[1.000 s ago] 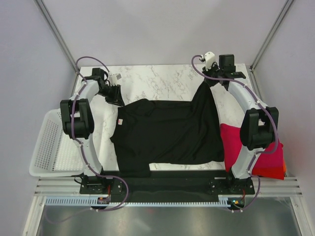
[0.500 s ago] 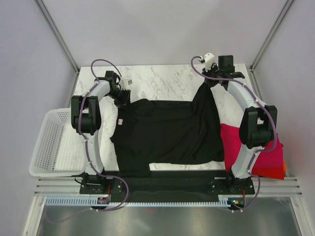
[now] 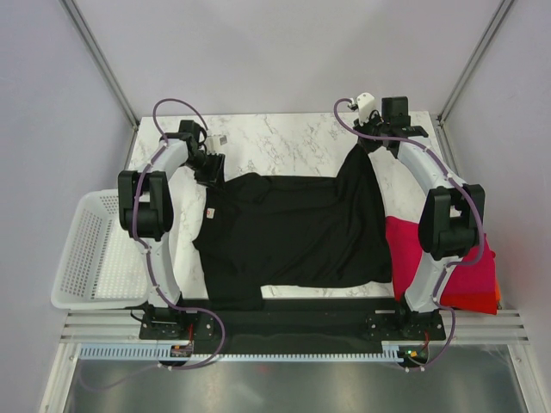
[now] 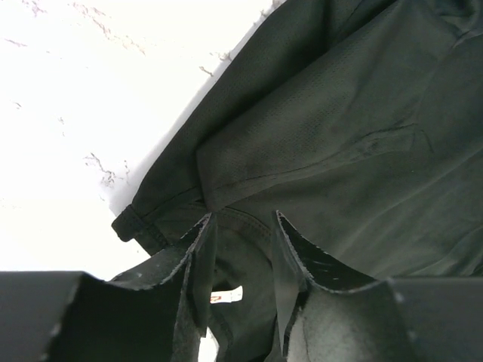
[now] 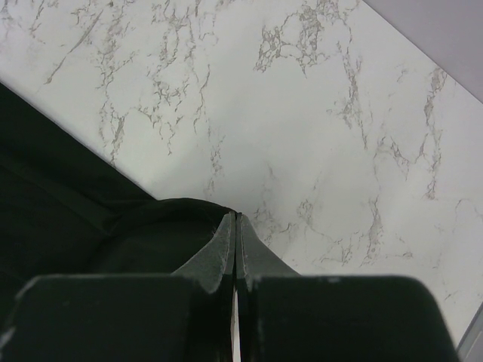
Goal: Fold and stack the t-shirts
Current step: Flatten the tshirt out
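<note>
**Shirt corner pinched on the right, left claw spread at the far-left edge**

Black t-shirt (image 3: pixel 293 228) lies spread across the middle of the marble tabletop (image 3: pixel 275 142), mostly flat, with its near hem close to the arm bases. Its far-right corner is pulled up into a narrow peak that ends at the right claw (image 3: pixel 366 144). The right wrist view shows that claw (image 5: pixel 235 215) with its fingers pressed together and the dark cloth (image 5: pixel 60 219) bunched right at their tips, so it is pinching the shirt.

The left claw (image 3: pixel 209 165) sits at the shirt's far-left edge. From its wrist camera the fingers (image 4: pixel 202 256) stand apart, spread over the fabric (image 4: pixel 339 136), with nothing caught between them. A small white label (image 4: pixel 226 296) shows on the cloth below the gap.

A folded magenta-red shirt (image 3: pixel 405 245) rests at the right side of the tabletop, partly behind the right arm and touching the black shirt's right edge. An orange-red one (image 3: pixel 486 301) peeks out under it at the near-right corner. A white mesh basket (image 3: pixel 82 258) hangs off the left edge.
</note>
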Motion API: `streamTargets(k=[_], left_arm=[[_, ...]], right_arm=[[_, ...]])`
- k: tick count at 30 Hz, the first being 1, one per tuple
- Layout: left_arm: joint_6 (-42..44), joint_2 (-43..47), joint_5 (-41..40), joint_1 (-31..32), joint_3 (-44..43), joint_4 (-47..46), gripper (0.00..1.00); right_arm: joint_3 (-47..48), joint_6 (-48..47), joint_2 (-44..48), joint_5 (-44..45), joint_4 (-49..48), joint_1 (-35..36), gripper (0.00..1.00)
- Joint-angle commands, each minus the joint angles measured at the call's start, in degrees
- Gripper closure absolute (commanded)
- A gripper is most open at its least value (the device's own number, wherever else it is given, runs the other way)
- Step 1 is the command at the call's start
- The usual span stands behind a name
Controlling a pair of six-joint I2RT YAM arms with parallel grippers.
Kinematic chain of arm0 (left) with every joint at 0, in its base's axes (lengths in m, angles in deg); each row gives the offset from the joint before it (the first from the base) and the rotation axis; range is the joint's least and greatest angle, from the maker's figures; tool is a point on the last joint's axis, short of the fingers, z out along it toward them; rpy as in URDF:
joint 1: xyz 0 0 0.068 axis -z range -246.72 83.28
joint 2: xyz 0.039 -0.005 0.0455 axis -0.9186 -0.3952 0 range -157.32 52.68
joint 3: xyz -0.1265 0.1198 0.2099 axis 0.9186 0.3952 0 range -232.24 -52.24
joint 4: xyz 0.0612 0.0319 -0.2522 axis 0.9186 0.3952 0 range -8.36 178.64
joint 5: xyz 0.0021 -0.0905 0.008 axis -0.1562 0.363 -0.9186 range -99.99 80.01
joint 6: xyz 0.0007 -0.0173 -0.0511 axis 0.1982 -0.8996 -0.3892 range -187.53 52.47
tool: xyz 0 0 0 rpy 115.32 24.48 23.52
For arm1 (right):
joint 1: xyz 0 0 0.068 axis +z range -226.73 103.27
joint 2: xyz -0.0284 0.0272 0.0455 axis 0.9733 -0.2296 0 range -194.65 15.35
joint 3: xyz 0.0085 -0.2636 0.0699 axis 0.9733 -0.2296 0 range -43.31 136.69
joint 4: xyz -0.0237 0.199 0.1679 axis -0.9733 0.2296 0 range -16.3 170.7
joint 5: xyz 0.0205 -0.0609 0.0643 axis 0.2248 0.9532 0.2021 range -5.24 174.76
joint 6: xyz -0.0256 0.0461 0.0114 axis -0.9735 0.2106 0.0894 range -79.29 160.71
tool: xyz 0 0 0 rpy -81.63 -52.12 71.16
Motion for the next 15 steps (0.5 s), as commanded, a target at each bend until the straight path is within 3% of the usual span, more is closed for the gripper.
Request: streamTargets(k=[1,15], left_arm=[[2.22,0.69,-1.94,-0.08,-0.17,0.31,0.6],[2.75,-2.56,-2.21,0.35,-0.87,0.31,0.61]], right_arm=[[2.19,-0.52,-0.12,-0.21,-1.28,0.35,1.0],[0.78,-0.96,0.76,0.41,-1.36,0.17,1.0]])
